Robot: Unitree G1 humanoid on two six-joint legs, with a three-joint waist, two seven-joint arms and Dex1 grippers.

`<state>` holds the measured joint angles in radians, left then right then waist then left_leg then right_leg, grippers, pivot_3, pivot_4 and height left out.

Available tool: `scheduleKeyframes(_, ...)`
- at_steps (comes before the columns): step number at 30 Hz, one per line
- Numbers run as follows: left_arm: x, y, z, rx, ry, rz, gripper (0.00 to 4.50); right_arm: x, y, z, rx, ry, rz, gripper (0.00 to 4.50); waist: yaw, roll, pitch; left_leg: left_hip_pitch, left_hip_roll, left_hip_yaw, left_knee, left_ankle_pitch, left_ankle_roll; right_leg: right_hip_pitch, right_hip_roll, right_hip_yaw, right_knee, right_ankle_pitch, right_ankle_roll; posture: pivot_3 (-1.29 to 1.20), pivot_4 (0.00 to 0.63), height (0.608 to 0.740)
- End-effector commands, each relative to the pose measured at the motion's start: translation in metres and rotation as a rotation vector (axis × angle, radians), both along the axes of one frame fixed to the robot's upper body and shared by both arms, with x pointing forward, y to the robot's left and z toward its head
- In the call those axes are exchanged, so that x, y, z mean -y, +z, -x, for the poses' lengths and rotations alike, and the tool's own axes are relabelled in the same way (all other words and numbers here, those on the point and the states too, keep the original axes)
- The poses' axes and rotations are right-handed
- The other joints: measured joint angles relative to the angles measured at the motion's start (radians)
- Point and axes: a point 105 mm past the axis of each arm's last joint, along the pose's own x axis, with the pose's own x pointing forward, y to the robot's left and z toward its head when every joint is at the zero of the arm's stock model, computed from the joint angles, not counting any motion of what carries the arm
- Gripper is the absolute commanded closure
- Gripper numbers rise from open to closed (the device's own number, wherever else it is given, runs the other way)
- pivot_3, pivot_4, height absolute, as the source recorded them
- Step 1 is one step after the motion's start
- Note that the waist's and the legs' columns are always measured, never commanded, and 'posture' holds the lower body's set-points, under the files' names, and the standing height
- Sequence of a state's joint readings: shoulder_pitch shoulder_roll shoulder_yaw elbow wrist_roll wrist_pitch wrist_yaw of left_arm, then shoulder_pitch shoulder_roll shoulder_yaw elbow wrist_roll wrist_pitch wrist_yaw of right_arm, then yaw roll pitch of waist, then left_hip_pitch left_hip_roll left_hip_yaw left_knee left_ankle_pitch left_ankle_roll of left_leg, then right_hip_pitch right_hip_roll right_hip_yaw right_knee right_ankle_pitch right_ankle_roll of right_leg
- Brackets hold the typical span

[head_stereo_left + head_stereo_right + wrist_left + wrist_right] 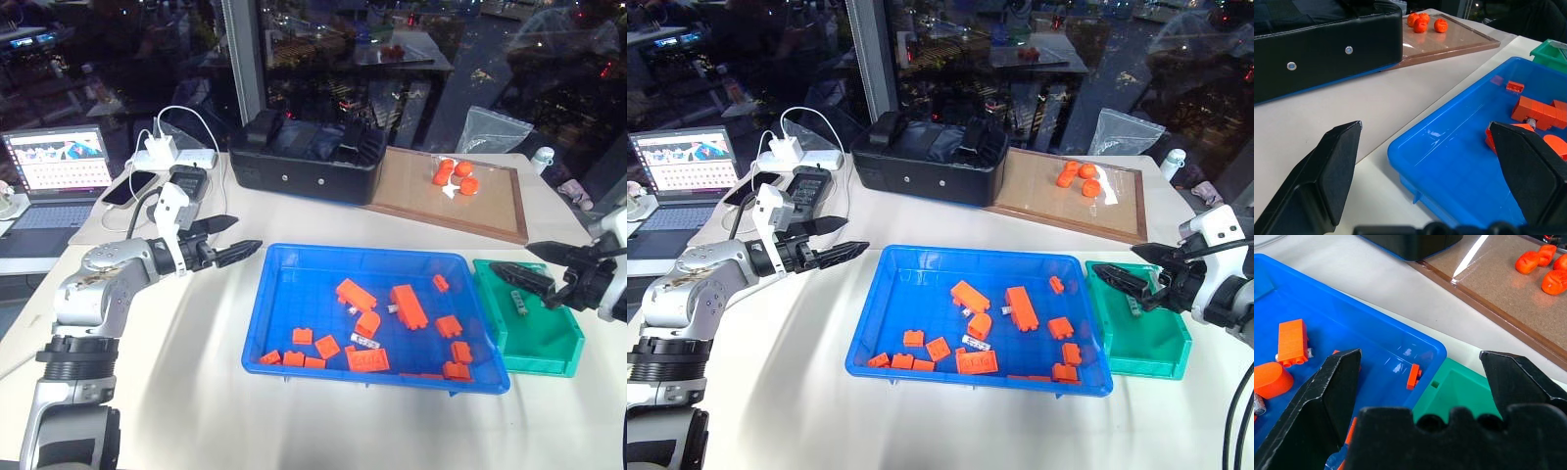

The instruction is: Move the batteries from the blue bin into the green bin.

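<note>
The blue bin (294, 294) lies mid-table holding several orange bricks (409, 305). A silver battery (364, 341) rests among the bricks, and another (391, 308) peeks out beside the long brick. The green bin (549, 343) stands against the blue bin's right side, with one battery (517, 302) lying inside it. My right gripper (537, 265) hovers open and empty over the green bin; its wrist view looks across the green bin (1459, 387) and the blue bin's corner (1376, 328). My left gripper (235, 238) is open and empty, above the table left of the blue bin (1449, 161).
A black case (309, 157) sits behind the blue bin. To its right lies a wooden board (421, 201) with orange pieces (457, 178). A laptop (54, 171), a phone (127, 188) and a charger with cables (162, 152) occupy the far left.
</note>
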<state>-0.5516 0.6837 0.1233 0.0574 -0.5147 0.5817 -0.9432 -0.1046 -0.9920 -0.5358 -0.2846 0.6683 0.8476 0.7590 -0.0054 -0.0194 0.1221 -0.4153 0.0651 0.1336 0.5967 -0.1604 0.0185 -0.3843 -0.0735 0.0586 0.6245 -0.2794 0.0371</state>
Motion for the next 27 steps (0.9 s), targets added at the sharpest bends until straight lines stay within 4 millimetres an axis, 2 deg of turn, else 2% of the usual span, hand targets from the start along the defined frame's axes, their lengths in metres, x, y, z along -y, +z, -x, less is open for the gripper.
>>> scheduleKeyframes(1, 0.003, 0.014, 0.008, 0.032, -0.080, -0.061, 0.00, -0.004, 0.017, 0.001, 0.042, 0.035, 0.095, 0.02, 0.000, 0.000, 0.000, 0.000, 0.000, 0.000, 0.000, 0.000, 0.000, 0.000, 0.000, 0.000, 0.000, 0.000, 0.000, 0.00, 0.150, 0.738)
scheduleKeyframes(4, 0.021, 0.013, 0.027, -0.020, -0.269, -0.147, 0.00, -0.030, 0.019, 0.003, 0.005, 0.165, 0.195, 0.02, -0.006, 0.001, 0.000, -0.001, 0.000, 0.000, 0.000, 0.000, 0.000, -0.001, 0.000, 0.000, 0.001, 0.000, 0.000, 0.00, 0.150, 0.738)
scheduleKeyframes(7, 0.031, 0.017, 0.038, -0.053, -0.375, -0.169, 0.00, -0.059, 0.013, 0.005, -0.043, 0.302, 0.245, 0.02, -0.007, 0.001, 0.000, 0.000, 0.001, 0.000, 0.000, 0.000, 0.000, -0.001, 0.001, 0.000, 0.001, 0.000, 0.000, 0.00, 0.150, 0.738)
scheduleKeyframes(11, 0.040, 0.014, 0.052, -0.083, -0.483, -0.245, 0.00, -0.090, -0.003, -0.002, -0.091, 0.411, 0.311, 0.02, -0.013, 0.000, 0.000, 0.000, 0.002, 0.000, 0.000, 0.000, 0.000, -0.001, 0.002, 0.000, 0.000, 0.000, -0.001, 0.00, 0.150, 0.738)
scheduleKeyframes(14, 0.043, 0.011, 0.060, -0.096, -0.527, -0.275, 0.00, -0.105, -0.020, -0.014, -0.128, 0.425, 0.322, 0.02, -0.011, 0.000, 0.000, 0.000, 0.002, 0.000, 0.000, 0.000, 0.000, -0.002, 0.002, 0.001, 0.001, 0.000, -0.001, 0.00, 0.150, 0.738)
scheduleKeyframes(17, 0.042, 0.010, 0.065, -0.090, -0.527, -0.295, 0.00, -0.111, -0.043, -0.027, -0.227, 0.367, 0.271, 0.02, -0.007, 0.000, 0.000, -0.001, 0.002, 0.000, 0.000, 0.000, 0.000, -0.003, 0.002, 0.001, 0.001, -0.001, -0.002, 0.00, 0.150, 0.738)
scheduleKeyframes(21, 0.041, 0.007, 0.068, -0.085, -0.515, -0.312, 0.00, -0.107, -0.058, -0.048, -0.267, 0.226, 0.257, 0.02, -0.006, -0.001, 0.000, -0.002, 0.002, 0.000, 0.002, 0.000, 0.000, -0.003, 0.002, 0.000, 0.001, -0.001, -0.002, 0.00, 0.150, 0.738)
scheduleKeyframes(25, 0.039, 0.003, 0.069, -0.081, -0.494, -0.323, 0.00, -0.116, -0.072, -0.051, -0.334, 0.188, 0.187, 0.02, -0.006, -0.001, 0.000, -0.002, 0.002, 0.000, 0.002, 0.000, 0.000, -0.003, 0.002, 0.000, 0.002, -0.001, -0.002, 0.00, 0.150, 0.738)
scheduleKeyframes(27, 0.038, 0.004, 0.071, -0.085, -0.493, -0.316, 0.00, -0.106, -0.080, -0.053, -0.340, 0.128, 0.229, 0.02, -0.006, -0.001, 0.000, -0.002, 0.002, -0.001, 0.002, 0.000, 0.000, -0.003, 0.002, 0.000, 0.002, -0.001, -0.002, 0.00, 0.150, 0.738)
